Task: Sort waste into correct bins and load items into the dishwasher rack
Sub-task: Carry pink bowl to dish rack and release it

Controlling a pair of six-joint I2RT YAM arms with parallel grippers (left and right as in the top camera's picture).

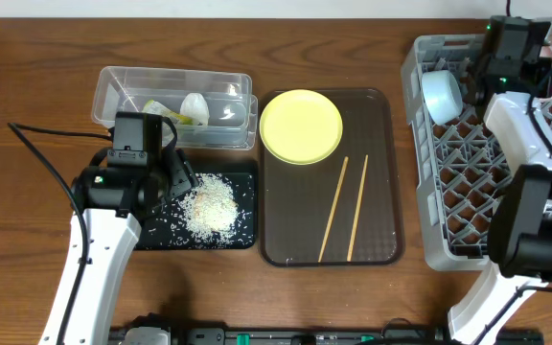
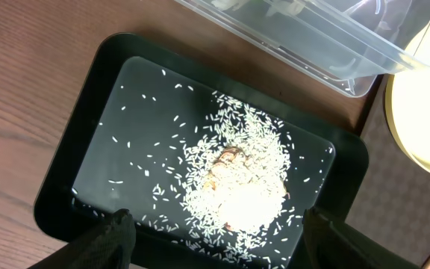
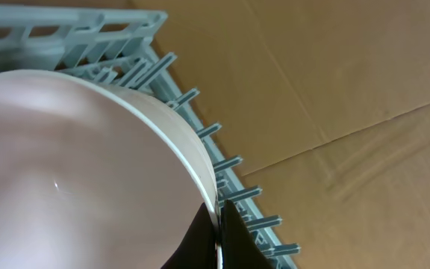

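On the table (image 1: pixel 27 57), rice (image 1: pixel 209 206) sits on a black tray left of the brown tray (image 1: pixel 381 192); plate (image 1: pixel 301 126) and chopsticks (image 1: pixel 333 209) wait on it. Left gripper (image 2: pixel 219 228) gapes, right gripper (image 3: pixel 219 224) clamps the white bowl (image 3: pixel 73 164).

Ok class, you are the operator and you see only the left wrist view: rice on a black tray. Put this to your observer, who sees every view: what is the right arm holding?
Observer: The right gripper is shut on the rim of a white bowl, at the far edge of the dishwasher rack.
Operator: Is anything in the rack?
Observer: A light blue bowl, on its side near the far left corner.
Operator: And the chopsticks?
Observer: Both chopsticks lie on the brown tray, on the near side of the yellow plate.
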